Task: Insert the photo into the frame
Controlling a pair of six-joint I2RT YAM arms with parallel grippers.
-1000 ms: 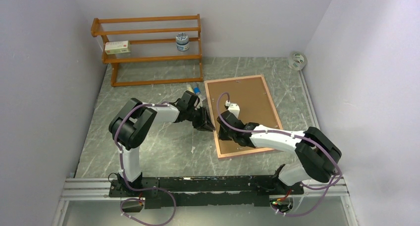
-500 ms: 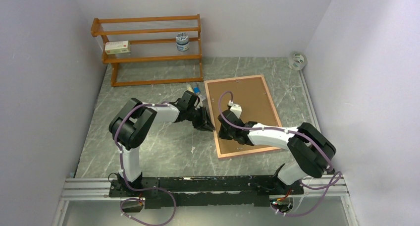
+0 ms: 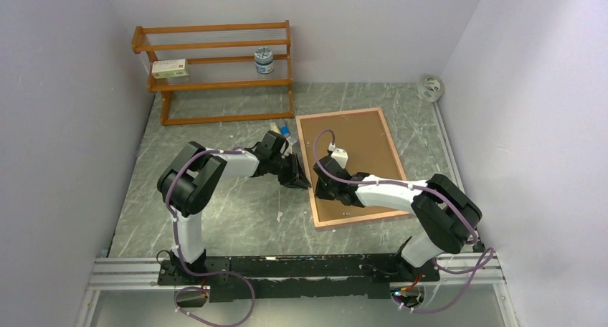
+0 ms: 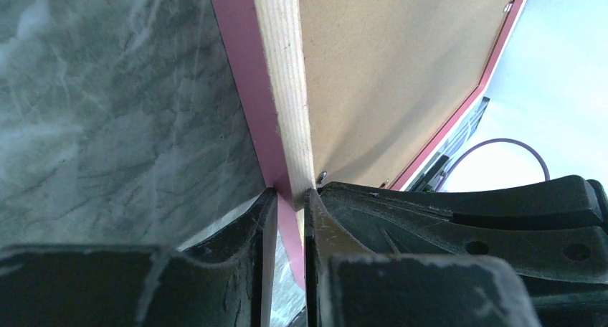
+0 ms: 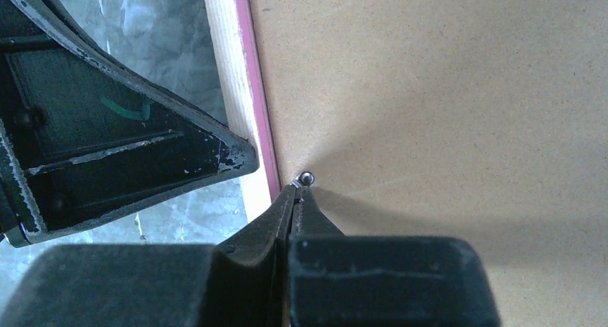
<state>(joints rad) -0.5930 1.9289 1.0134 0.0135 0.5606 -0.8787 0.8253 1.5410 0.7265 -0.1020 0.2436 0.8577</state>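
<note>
The frame (image 3: 393,145) lies back side up on the table, its narrow pink border around a brown hardboard sheet (image 3: 358,144). My left gripper (image 3: 297,179) is shut on the frame's left edge; in the left wrist view the jaws (image 4: 290,206) clamp the pink and pale wood rim (image 4: 287,90). My right gripper (image 3: 321,191) rests on the hardboard just inside that edge. In the right wrist view it (image 5: 296,188) is shut with a small metal tab (image 5: 306,176) at its tips, beside the pink rim (image 5: 254,90). The photo is out of view.
An orange wooden shelf rack (image 3: 215,83) stands at the back left, holding a small box (image 3: 170,69) and a jar (image 3: 264,60). Small items (image 3: 285,131) lie by the frame's far left corner. A tape roll (image 3: 430,88) sits at the back right. Walls close in on both sides.
My right arm's elbow has swung left and its gripper has edged slightly toward the frame's left rim. My left gripper has closed on the frame's edge.
</note>
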